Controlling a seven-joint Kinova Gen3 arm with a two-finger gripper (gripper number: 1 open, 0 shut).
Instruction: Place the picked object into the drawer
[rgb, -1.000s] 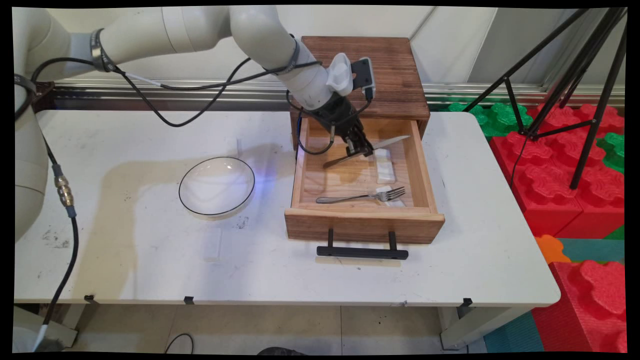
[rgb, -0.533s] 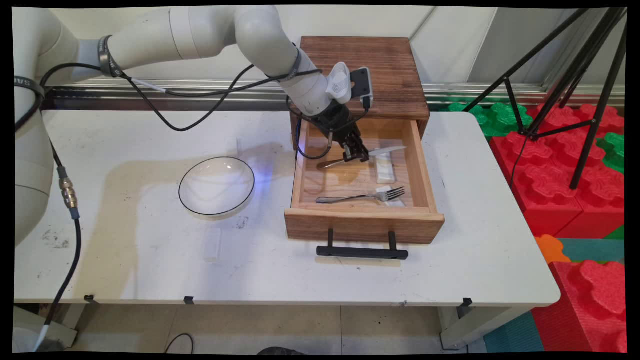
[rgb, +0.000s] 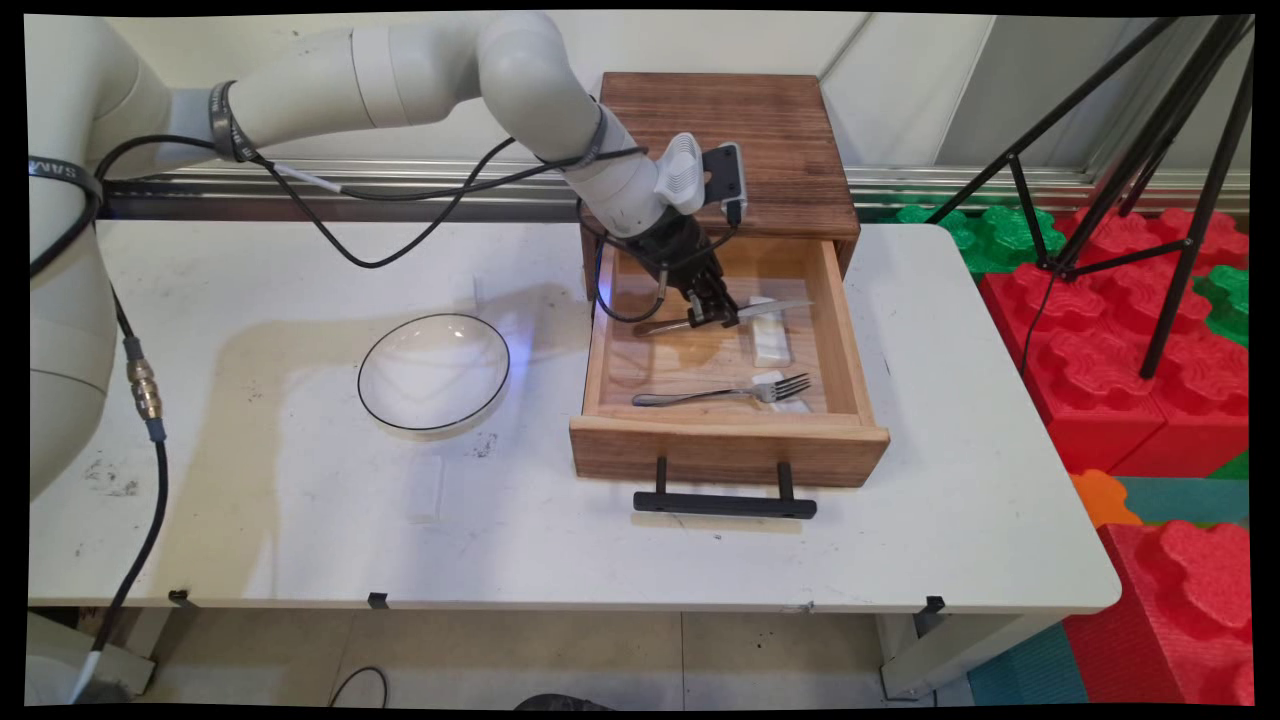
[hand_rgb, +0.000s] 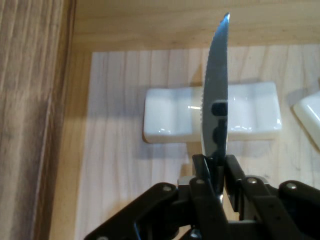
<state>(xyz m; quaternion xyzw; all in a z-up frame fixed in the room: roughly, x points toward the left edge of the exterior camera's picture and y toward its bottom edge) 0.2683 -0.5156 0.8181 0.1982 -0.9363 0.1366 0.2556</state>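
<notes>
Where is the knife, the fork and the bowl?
knife (hand_rgb: 216, 85): hand view, middle of blade.
fork (rgb: 720, 392): main view, middle of handle, in drawer.
bowl (rgb: 365, 372): main view, left rim, on table.

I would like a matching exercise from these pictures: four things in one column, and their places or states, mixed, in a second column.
Things:
1. knife
2. fork
3. bowl
4. drawer

Places or states:
A. pulled open
B. on the table, left of the drawer
C. held in the jaws of the gripper
D. lying in the drawer's front part

Pairs: 1-C, 2-D, 3-B, 4-A
</notes>
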